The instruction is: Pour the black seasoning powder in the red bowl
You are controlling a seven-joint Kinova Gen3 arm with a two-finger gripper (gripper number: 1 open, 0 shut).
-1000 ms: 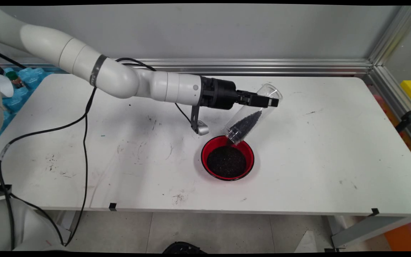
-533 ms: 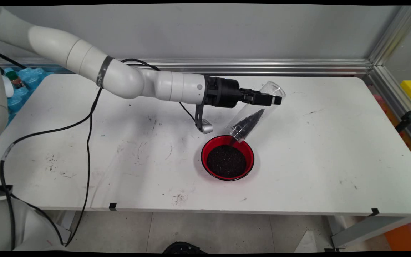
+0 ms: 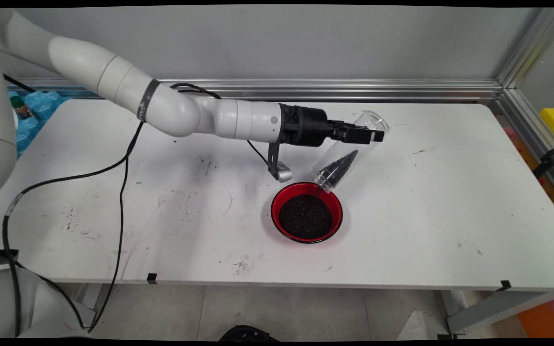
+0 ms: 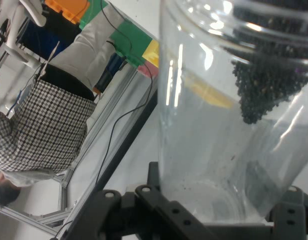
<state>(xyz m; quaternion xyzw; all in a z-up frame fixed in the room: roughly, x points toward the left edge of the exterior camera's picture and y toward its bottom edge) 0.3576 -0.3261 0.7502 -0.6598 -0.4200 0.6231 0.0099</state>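
A white robot arm's black two-finger end effector (image 3: pixel 372 136) pinches the closed end of a clear plastic cylindrical tube (image 3: pixel 349 151) above the white worktop (image 3: pixel 450 202), tilting it so its open mouth points down and to the left. Dark granules (image 3: pixel 337 167) lie along the tube's lower side, gathered toward its mouth, just above the far rim of a round red bowl (image 3: pixel 307 211) filled with the same dark granules.
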